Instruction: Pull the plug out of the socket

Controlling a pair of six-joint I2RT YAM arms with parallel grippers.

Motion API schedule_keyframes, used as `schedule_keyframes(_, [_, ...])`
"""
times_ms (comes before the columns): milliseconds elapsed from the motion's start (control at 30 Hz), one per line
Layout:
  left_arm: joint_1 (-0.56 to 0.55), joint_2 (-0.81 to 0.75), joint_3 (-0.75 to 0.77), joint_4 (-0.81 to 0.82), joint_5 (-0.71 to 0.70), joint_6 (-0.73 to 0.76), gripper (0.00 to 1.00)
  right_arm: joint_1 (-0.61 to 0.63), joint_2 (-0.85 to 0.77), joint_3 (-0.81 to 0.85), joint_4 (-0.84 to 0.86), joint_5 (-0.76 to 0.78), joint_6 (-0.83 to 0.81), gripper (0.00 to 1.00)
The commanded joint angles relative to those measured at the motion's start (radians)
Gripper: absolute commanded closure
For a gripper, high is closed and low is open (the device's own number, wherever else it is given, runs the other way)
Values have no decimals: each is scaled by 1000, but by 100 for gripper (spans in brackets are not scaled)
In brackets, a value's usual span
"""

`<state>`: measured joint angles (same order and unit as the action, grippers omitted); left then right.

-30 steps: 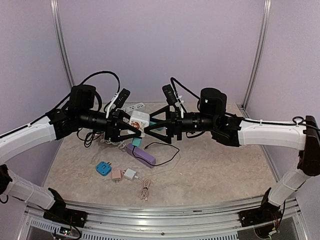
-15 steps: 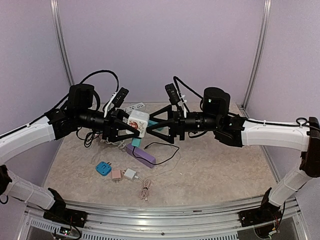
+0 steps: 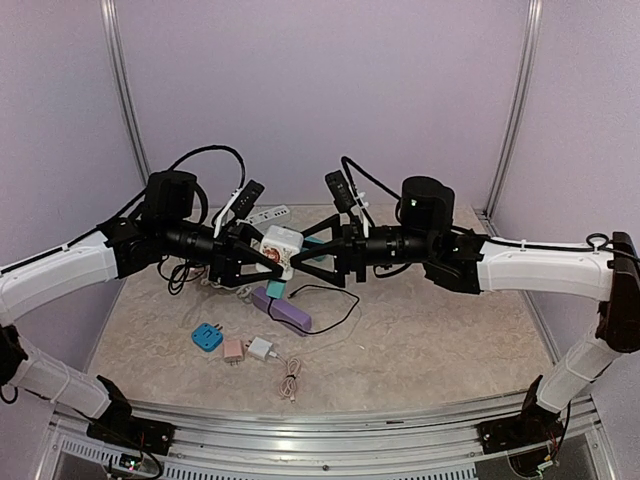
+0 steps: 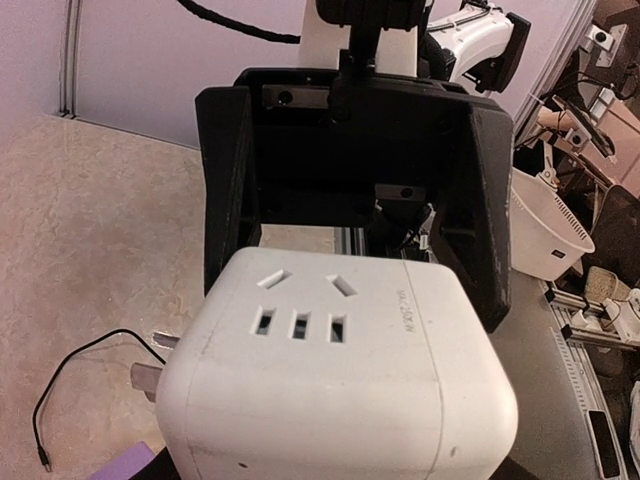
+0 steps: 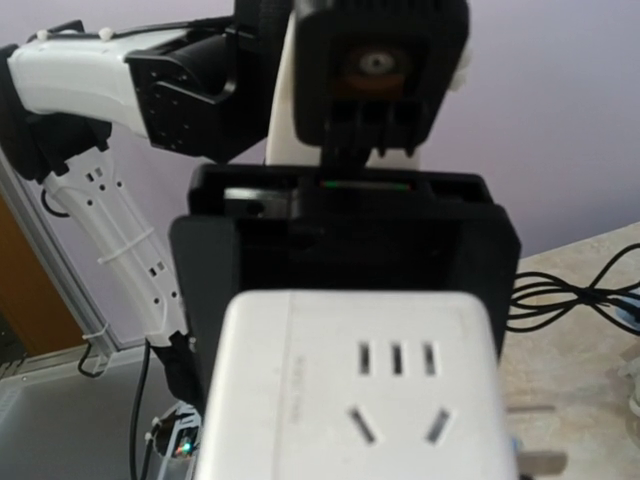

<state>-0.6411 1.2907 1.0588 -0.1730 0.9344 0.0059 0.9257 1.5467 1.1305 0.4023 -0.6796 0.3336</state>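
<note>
A white cube socket fills the foreground, clasped by the left end effector.

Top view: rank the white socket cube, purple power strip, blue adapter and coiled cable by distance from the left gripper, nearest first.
1. white socket cube: held in the left gripper, raised off the table.
2. purple power strip: on the table, just in front of the gripper.
3. blue adapter: further forward, off to the left.
4. coiled cable: closest to the front edge.
</note>
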Motion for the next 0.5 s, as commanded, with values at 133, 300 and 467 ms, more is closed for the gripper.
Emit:
schedule_keyframes(133, [-9,12,33,-9,-1,15,96,2,25,29,34,-18,21,37])
schedule_keyframes(300, [-11,16,38,-14,-10,14,96,1,33,28,53,-19,37,58])
schedule_keyframes(467, [-10,16,35,-7,-29,3,87,-4,33,8,104,3,87,96])
